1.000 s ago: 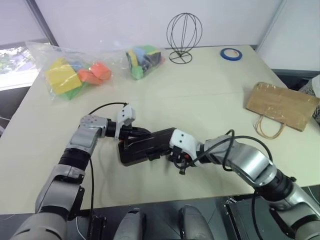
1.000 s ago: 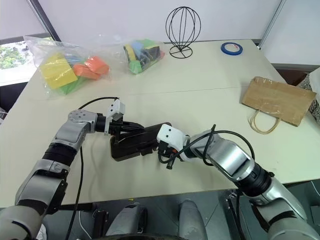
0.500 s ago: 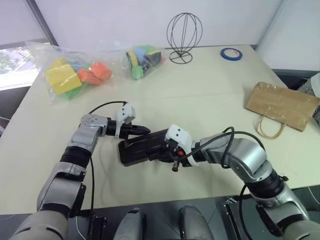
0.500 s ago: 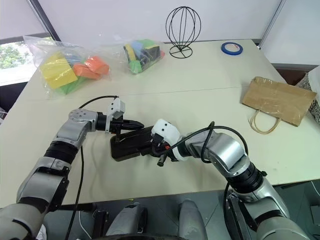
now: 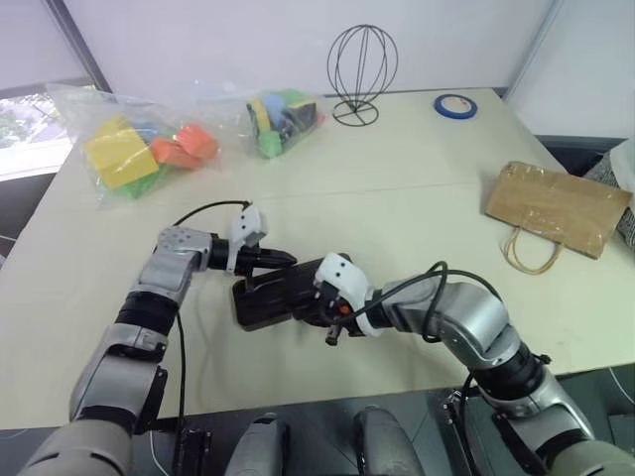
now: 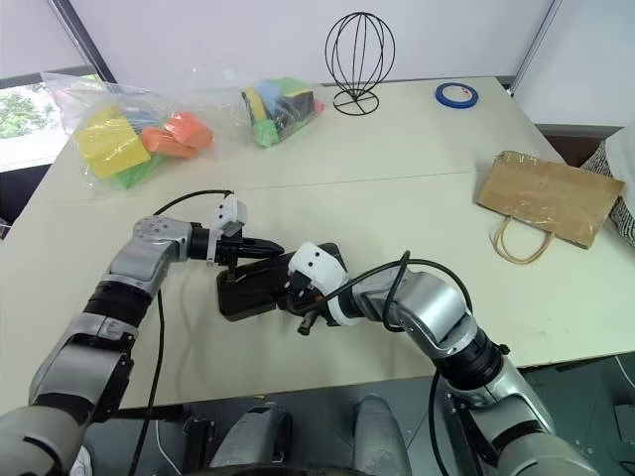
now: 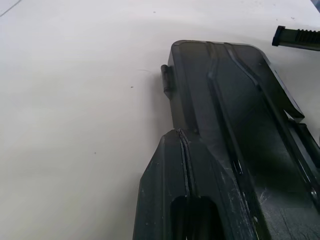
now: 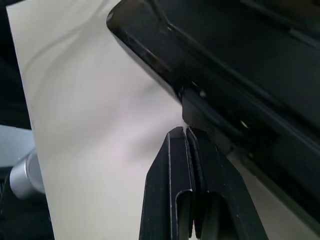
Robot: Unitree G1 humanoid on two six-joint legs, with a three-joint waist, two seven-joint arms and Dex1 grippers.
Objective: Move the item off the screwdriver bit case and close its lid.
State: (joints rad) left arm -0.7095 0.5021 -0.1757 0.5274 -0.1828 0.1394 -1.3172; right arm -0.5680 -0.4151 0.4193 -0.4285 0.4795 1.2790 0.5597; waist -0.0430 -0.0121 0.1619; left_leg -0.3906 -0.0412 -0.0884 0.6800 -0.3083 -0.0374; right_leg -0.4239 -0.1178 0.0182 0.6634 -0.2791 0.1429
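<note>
Pale cream desk, white walls behind. Flat dark grey plastic screwdriver bit case near the front edge, smoky-brown lid down flat. Left gripper shut empty at the lid's edge; right gripper clenched at its latch. Flat brown kraft paper bag well apart, by the right edge. Bare desk between.

Both arms reach inward, left claw and right claw each with fingers pressed together.

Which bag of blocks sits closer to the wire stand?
The smaller bag, with green and blue blocks, just left of the wire stand; the bigger bag lies at the table's far-left edge.
</note>
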